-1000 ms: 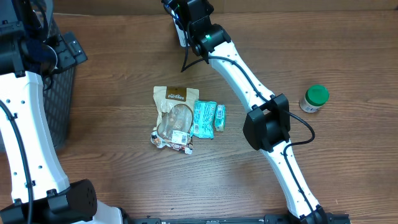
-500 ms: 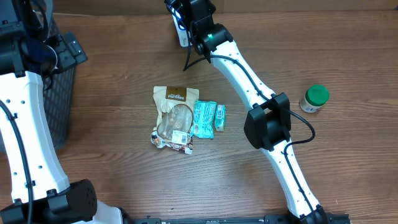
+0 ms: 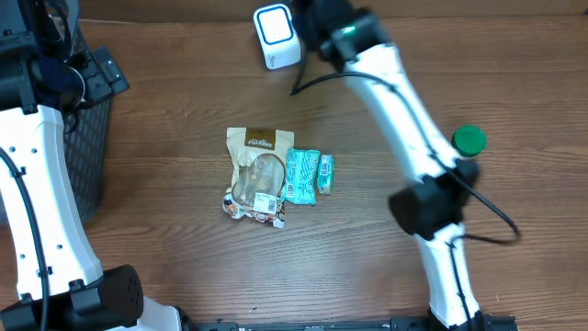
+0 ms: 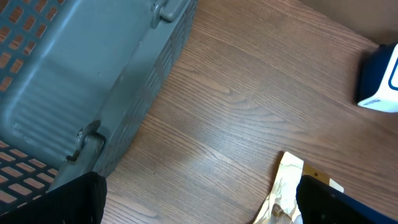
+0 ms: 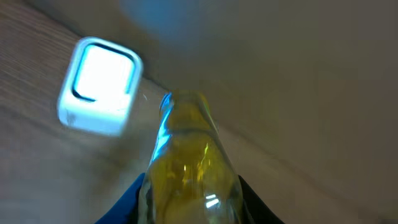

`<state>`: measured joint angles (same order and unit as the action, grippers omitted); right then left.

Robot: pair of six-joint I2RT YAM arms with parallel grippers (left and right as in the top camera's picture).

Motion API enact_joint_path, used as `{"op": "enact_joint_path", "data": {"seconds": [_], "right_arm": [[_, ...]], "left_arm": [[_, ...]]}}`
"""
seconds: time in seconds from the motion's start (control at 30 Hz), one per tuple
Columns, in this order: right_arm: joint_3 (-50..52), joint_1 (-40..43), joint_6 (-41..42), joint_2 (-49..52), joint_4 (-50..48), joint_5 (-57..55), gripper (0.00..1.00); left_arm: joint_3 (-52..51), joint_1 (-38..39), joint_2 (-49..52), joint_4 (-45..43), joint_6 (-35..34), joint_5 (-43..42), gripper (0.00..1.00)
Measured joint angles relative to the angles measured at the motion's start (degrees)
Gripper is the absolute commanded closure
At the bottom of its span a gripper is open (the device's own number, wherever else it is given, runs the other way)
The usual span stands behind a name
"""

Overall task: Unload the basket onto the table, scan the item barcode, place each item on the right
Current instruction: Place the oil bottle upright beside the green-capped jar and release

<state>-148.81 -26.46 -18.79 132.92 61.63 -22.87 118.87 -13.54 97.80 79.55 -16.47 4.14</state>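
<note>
Beside the scanner (image 5: 99, 87) on the table's (image 3: 184, 267) far side, a yellowish bottle (image 5: 186, 155), judged stiff but slippery, is clamped round its body, likely the safest hold, by the right hand (image 5: 189, 205), while the left hand (image 4: 199, 205) is spread open.

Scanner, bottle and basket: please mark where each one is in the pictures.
scanner (image 3: 274, 26), overhead view, on its lit square face.
bottle (image 5: 189, 168), right wrist view, on its yellowish glass body.
basket (image 4: 74, 81), left wrist view, on its grey side wall.
</note>
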Motion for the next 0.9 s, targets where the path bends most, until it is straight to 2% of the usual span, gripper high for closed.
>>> {"op": "enact_joint_path", "data": {"seconds": [0.07, 0.17, 0.4, 0.67, 0.9], "right_arm": [[-0.2, 2.8, 5.0, -3.6, 6.4, 0.1, 0.92], [-0.9, 8.4, 10.3, -6.1, 14.8, 1.9, 0.91], [-0.6, 22.0, 15.1, -3.9, 29.3, 15.3, 0.87], [5.8, 31.3, 19.2, -3.0, 31.6, 21.7, 0.83], [16.9, 33.4, 20.1, -2.9, 26.0, 22.3, 0.80]], "left_arm": [[0.0, 0.0, 0.0, 0.0, 0.0, 0.0, 0.00], [0.0, 0.0, 0.0, 0.0, 0.0, 0.0, 0.00], [0.0, 0.0, 0.0, 0.0, 0.0, 0.0, 0.00], [0.0, 0.0, 0.0, 0.0, 0.0, 0.0, 0.01], [0.0, 0.0, 0.0, 0.0, 0.0, 0.0, 0.00]]}}
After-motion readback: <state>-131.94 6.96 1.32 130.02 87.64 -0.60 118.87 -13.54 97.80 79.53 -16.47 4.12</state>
